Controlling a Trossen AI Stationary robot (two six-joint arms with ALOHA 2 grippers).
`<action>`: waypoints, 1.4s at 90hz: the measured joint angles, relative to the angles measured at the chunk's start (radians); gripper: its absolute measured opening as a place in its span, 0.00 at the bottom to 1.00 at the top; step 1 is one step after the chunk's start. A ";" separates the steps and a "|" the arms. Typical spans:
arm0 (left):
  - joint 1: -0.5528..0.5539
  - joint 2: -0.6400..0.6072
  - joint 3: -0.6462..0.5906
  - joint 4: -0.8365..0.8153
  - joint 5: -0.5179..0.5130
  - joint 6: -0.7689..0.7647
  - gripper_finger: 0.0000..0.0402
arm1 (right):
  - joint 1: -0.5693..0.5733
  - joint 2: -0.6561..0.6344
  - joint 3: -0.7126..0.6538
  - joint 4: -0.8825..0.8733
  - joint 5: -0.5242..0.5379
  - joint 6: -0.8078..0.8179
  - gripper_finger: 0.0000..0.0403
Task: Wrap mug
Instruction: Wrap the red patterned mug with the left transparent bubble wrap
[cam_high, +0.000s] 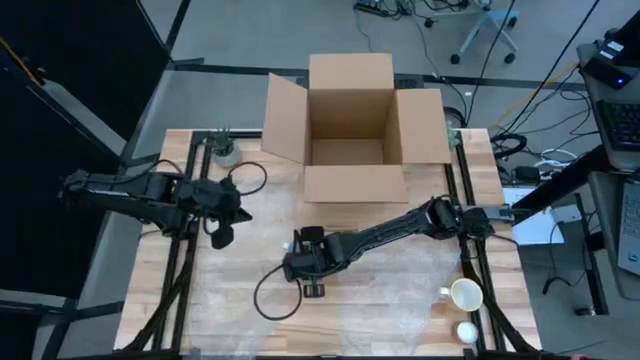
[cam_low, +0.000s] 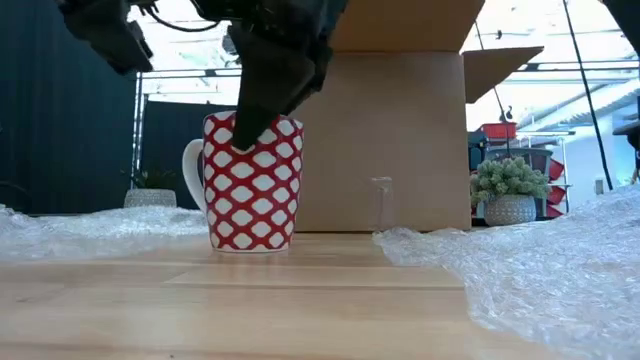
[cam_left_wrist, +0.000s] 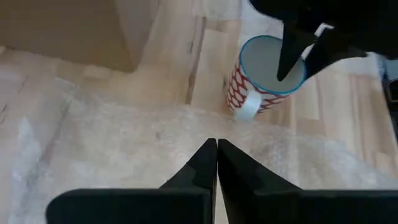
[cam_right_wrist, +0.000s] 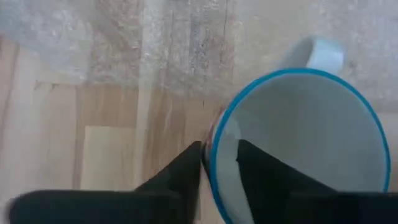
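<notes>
Bubble wrap (cam_low: 540, 270) covers the near wooden tabletop (cam_low: 250, 310). Farther in, the right gripper's open fingers straddle the red-patterned mug's (cam_low: 253, 181) rim. Next: set it on the wrap. Left gripper (cam_left_wrist: 217, 163) hovers, fingers together, before the cardboard box (cam_high: 352, 125).

This is a robotics lab or workshop. A wooden table (cam_high: 250, 320) stands on a grey floor, with black curtains (cam_high: 60, 100) hanging along one side of it. Beyond the table a wheeled office chair (cam_high: 488, 30) stands among loose cables (cam_high: 540, 100), and a desk with a laptop (cam_high: 618, 55) sits beside the table. Past the table, shelving and bright windows (cam_low: 570, 60) show.
</notes>
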 joint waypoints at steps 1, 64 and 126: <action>-0.002 -0.004 0.000 -0.003 -0.004 0.000 0.00 | 0.000 0.000 0.000 0.000 -0.002 -0.002 0.10; -0.022 -0.241 -0.001 0.007 -0.041 -0.044 0.00 | -0.035 0.042 0.147 0.442 -0.020 -0.091 0.01; -0.022 -0.250 -0.002 0.005 -0.062 -0.083 0.00 | -0.092 0.220 0.144 0.617 -0.018 -0.082 0.01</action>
